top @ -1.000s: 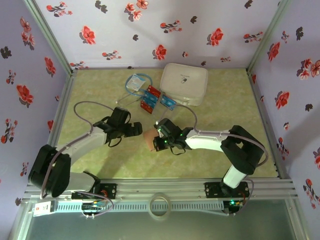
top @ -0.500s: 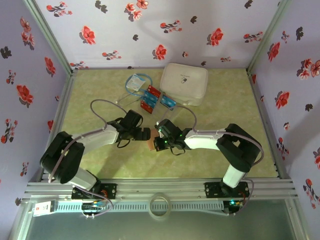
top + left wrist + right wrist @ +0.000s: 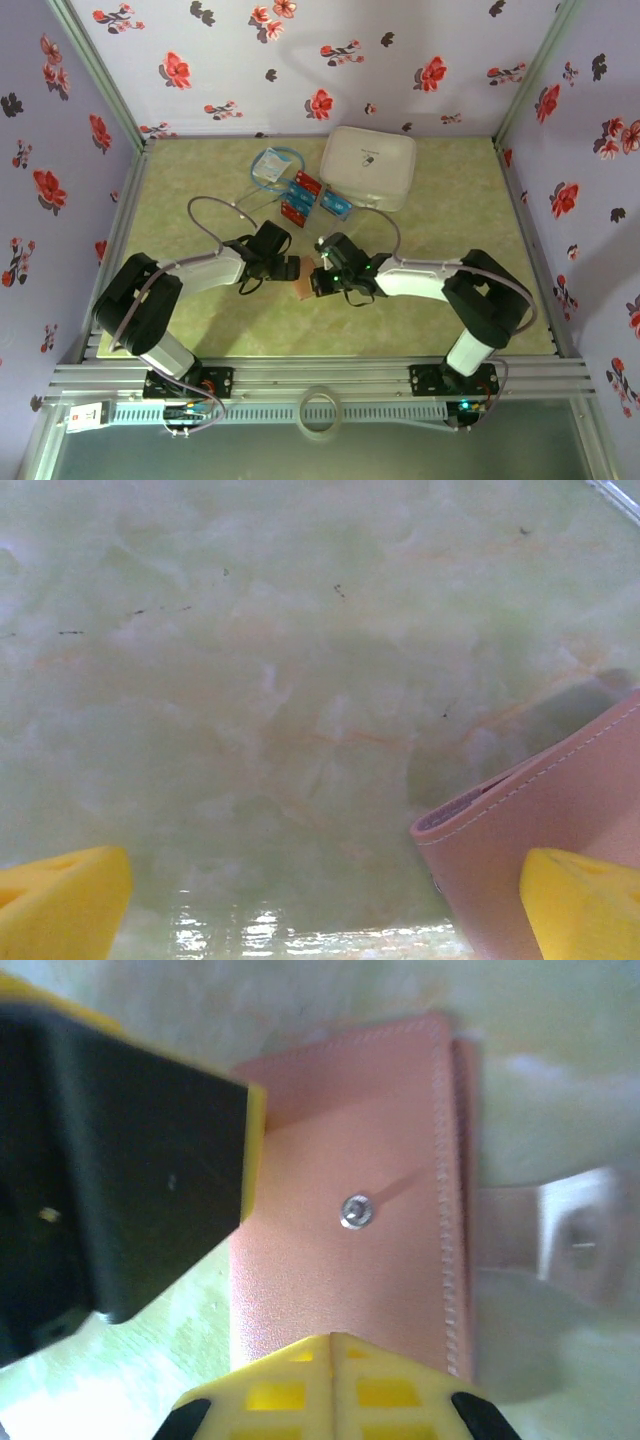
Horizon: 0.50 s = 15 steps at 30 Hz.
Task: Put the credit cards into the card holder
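Observation:
The tan-brown card holder (image 3: 303, 277) lies closed on the table between both grippers, its snap stud (image 3: 356, 1211) facing the right wrist camera. My right gripper (image 3: 316, 280) is shut on nothing just above the holder's near edge, with the yellow fingertips (image 3: 300, 1390) meeting over the leather. My left gripper (image 3: 292, 267) is open wide. Its right finger (image 3: 585, 905) rests against the holder's stitched edge (image 3: 540, 810), and its left finger (image 3: 60, 900) is over bare table. The right finger's black-and-yellow body (image 3: 130, 1160) is at the holder's left side. Several red and blue credit cards (image 3: 300, 196) lie further back.
A big white zip case (image 3: 368, 167) stands at the back, with one blue card (image 3: 335, 205) in front of it. A clear bag with a blue cable (image 3: 272, 167) lies left of the cards. Flowered walls close in the green marbled table (image 3: 450, 220).
My left gripper has moved right and come up against the card holder. The right gripper has stayed shut and empty by the holder and shifted slightly.

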Tool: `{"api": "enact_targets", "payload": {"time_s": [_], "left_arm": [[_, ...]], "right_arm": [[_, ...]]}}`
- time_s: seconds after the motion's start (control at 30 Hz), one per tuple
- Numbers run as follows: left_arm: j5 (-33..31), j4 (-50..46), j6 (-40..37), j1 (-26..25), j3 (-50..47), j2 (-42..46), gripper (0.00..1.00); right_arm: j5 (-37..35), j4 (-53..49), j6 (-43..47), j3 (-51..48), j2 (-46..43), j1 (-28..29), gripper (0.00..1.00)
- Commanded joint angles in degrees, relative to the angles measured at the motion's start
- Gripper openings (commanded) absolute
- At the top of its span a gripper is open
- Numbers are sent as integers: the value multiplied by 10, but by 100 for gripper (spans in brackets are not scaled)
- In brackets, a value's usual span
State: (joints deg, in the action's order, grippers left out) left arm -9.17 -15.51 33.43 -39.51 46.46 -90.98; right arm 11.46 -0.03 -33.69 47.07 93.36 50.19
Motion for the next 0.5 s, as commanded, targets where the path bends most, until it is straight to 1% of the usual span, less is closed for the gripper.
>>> {"api": "enact_targets", "payload": {"time_s": [0.0, 0.13, 0.17, 0.2, 0.27, 0.33, 0.47], "left_arm": [[-26, -19, -8, -5, -2, -15, 100], [-36, -21, -12, -9, -5, -20, 100], [-41, -23, -14, -11, -3, -22, 100], [-45, -26, -15, -14, -2, -23, 100], [-55, -32, -18, -17, 2, -29, 100], [-64, -39, -22, -23, 8, -35, 100], [-82, -50, -27, -33, 15, -45, 100]], "right_arm": [[-8, -32, -7, 0, -53, -31, 16], [-24, -72, 8, 11, -82, -62, 43], [-30, -84, 15, 15, -84, -67, 49], [-36, -96, 20, 21, -83, -71, 53], [-37, -115, 29, 33, -75, -78, 54], [-39, -131, 38, 46, -64, -79, 54], [-32, -150, 53, 69, -39, -79, 48]]}}
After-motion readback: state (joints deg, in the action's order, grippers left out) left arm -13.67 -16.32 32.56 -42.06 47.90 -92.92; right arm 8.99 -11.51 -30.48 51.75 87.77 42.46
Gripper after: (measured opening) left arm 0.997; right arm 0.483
